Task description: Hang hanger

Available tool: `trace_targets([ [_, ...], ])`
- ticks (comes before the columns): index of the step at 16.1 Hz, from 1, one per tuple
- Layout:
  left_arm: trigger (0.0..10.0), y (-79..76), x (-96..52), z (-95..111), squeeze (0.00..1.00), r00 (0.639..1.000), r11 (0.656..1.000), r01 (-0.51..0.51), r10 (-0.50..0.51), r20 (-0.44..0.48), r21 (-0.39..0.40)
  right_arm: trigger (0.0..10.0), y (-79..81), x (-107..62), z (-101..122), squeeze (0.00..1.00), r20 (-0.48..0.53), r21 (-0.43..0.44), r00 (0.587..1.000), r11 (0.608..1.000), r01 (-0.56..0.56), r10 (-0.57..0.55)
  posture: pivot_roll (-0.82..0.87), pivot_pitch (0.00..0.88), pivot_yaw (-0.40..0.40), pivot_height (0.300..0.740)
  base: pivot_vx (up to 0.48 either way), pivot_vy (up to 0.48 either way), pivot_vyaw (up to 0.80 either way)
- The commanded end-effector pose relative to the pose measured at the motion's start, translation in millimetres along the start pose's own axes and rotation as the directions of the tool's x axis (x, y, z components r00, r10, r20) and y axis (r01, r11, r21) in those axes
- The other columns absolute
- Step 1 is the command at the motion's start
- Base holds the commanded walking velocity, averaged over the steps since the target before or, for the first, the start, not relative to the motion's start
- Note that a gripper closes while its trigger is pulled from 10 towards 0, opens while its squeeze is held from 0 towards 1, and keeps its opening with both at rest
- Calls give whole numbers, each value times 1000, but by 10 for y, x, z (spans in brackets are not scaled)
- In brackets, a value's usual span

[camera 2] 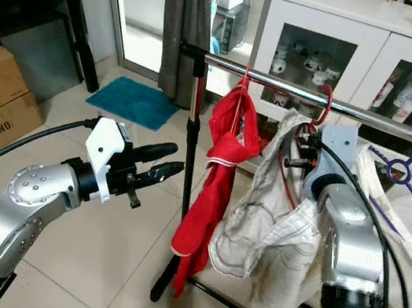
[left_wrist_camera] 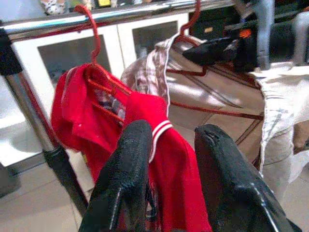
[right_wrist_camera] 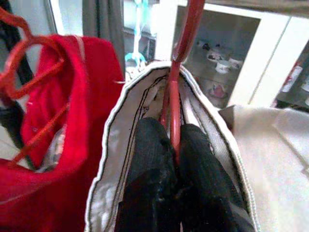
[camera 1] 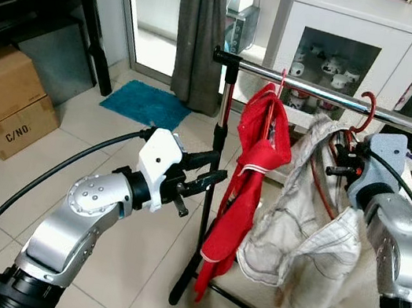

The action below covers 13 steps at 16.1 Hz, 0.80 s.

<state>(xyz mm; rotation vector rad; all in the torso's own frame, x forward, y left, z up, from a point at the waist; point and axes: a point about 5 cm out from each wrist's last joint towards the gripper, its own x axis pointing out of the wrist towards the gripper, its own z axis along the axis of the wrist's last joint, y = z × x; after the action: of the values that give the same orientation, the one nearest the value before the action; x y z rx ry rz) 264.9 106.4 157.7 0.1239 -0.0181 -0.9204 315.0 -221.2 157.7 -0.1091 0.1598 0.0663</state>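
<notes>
Right tool (right_wrist_camera: 174, 145) is pinched tight on the neck of a red hanger (right_wrist_camera: 181, 58), just under its hook and inside the collar of the pale shirt (camera 1: 310, 244) draped on it. From the head views that hook (camera 1: 367, 111) looks to be still in front of the chrome rail (camera 1: 313, 89), its tip free above it and not yet hooked over. So the hanger sits at the rail, right beside a second hanger carrying a red shirt (camera 1: 255, 171), with the tool directly below the hook.

To my eye the hanger is thin, stiff wire or plastic, light in itself but pulled down and made swingy by the soft, floppy shirt. The neck is the sensible place to hold it: it steers the hook and keeps the cloth out of the way. Smooth chrome would let it slide sideways easily.

Left tool (camera 1: 202, 177) floats free short of the rack's upright post (camera 1: 216, 148), its fingers (left_wrist_camera: 123, 179) spread apart and holding nothing.
</notes>
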Motion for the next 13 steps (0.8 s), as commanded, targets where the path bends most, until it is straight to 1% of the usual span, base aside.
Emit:
trace_targets([
  [1, 10000, 19, -21, -36, 0, 999, 1000, -23, 24, -28, 10, 0, -19, -43, 205, 0, 120, 16, 993, 1000, 18, -20, -33, 0, 27, 740, 0, 0, 0],
  [2, 10000, 29, -22, -45, 0, 999, 999, -35, 35, -31, 11, 0, 4, -72, 215, 0, 142, 35, 990, 999, 17, -22, -34, 0, 27, 740, 0, 0, 0],
  [4, 10000, 51, -18, -53, 0, 998, 999, -46, 47, -40, 17, 0, 40, -80, 178, 0, 127, 28, 992, 1000, 10, -14, -34, 0, 27, 740, 0, 0, 0],
  [6, 10000, 57, -17, -56, 0, 998, 999, -48, 49, -49, 25, 0, 44, -73, 192, 0, 135, 39, 990, 999, 22, -27, -35, 0, 27, 740, 0, 0, 0],
  [8, 10000, 55, -14, -46, 0, 998, 998, -55, 56, -41, 26, 0, 29, -104, 263, 0, 199, 72, 979, 997, 22, -36, -33, 0, 22, 740, 0, 0, 0],
  [9, 10000, 90, -18, -60, 0, 994, 995, -97, 98, -42, 25, 0, 25, -138, 296, 0, 242, 95, 969, 995, 16, -39, -32, 0, 21, 740, 0, 0, 0],
  [10, 10000, 131, -22, -81, 0, 989, 990, -139, 140, -47, 23, 0, 28, -165, 300, 0, 262, 104, 964, 994, 8, -35, -32, 0, 20, 740, 0, 0, 0],
  [12, 10000, 188, -30, -109, 0, 979, 981, -195, 196, -55, 20, 0, 57, -231, 245, 0, 264, 87, 964, 996, -6, -17, -33, 0, 20, 740, 0, 0, 0],
  [13, 10000, 191, -32, -109, 0, 978, 980, -200, 201, -54, 17, 0, 66, -254, 211, 0, 256, 88, 966, 996, -4, -19, -33, 0, 20, 740, 0, 0, 0],
])
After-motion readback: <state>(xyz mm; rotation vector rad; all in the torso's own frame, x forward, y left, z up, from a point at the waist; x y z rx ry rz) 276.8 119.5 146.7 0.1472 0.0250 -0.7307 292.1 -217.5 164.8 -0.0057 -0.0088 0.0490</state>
